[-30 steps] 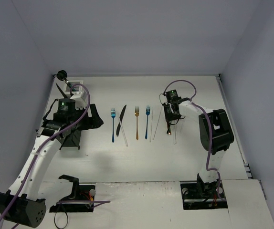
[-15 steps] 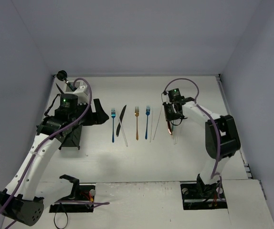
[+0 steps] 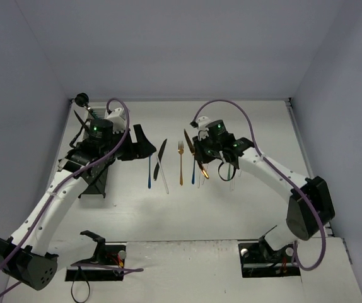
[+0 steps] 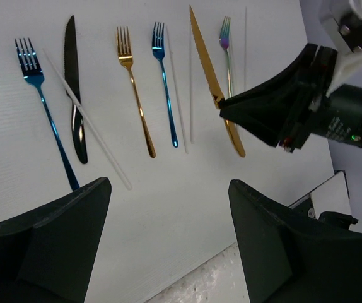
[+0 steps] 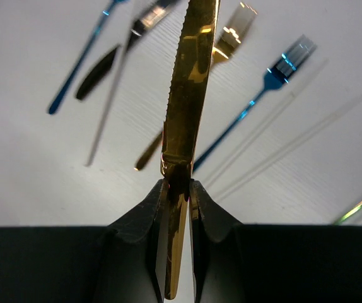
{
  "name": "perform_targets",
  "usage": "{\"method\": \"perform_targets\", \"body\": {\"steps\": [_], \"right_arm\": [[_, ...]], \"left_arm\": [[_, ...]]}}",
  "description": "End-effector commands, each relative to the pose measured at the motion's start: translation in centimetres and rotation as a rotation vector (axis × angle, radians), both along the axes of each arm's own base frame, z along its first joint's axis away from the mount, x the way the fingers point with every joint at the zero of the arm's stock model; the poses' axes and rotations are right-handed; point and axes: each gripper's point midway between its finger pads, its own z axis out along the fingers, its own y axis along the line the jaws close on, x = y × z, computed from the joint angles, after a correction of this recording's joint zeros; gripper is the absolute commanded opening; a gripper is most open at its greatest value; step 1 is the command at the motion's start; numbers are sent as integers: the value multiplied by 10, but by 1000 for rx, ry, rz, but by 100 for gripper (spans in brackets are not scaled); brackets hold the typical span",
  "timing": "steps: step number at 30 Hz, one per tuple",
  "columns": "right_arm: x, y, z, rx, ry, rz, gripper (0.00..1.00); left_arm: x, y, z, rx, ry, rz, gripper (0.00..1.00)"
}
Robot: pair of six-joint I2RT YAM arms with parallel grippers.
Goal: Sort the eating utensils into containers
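The room is a small booth with plain pale walls [image 3: 168, 50] on three sides, and the surface is a white table [image 3: 187, 208], a little scuffed at the near edge. On it a row of utensils lies side by side: a blue fork [image 4: 42, 107], a black knife [image 4: 74, 95] with a pale chopstick [image 4: 93, 132] crossing it, a gold fork [image 4: 134, 95] and a second blue fork [image 4: 163, 82].

The right gripper [image 5: 180, 186] is closed on the gold knife [image 5: 190, 82]. It pinches it where blade meets handle, lifted over the right part of the row, with the blade pointing away from the wrist.

The left gripper [image 4: 168, 186] hangs above the row with its jaws wide apart and nothing between them. A black caddy [image 3: 94, 183] stands partly hidden under the left arm.
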Motion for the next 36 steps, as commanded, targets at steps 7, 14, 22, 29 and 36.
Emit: {"method": "perform_targets", "body": {"steps": [7, 14, 22, 29, 36], "right_arm": [[-50, 86, 135, 340, -328, 222, 0], [-66, 104, 145, 371, -340, 267, 0], [-70, 112, 155, 406, -354, 284, 0], [-69, 113, 155, 413, -357, 279, 0], [-66, 113, 155, 412, -363, 265, 26]], "left_arm": [[27, -38, 50, -223, -114, 9, 72], [29, -52, 63, -302, -143, -1, 72], [29, -59, 53, -297, -113, -3, 55], [27, -64, 52, -296, -112, -8, 7], [28, -57, 54, -265, -138, 17, 0]]}}
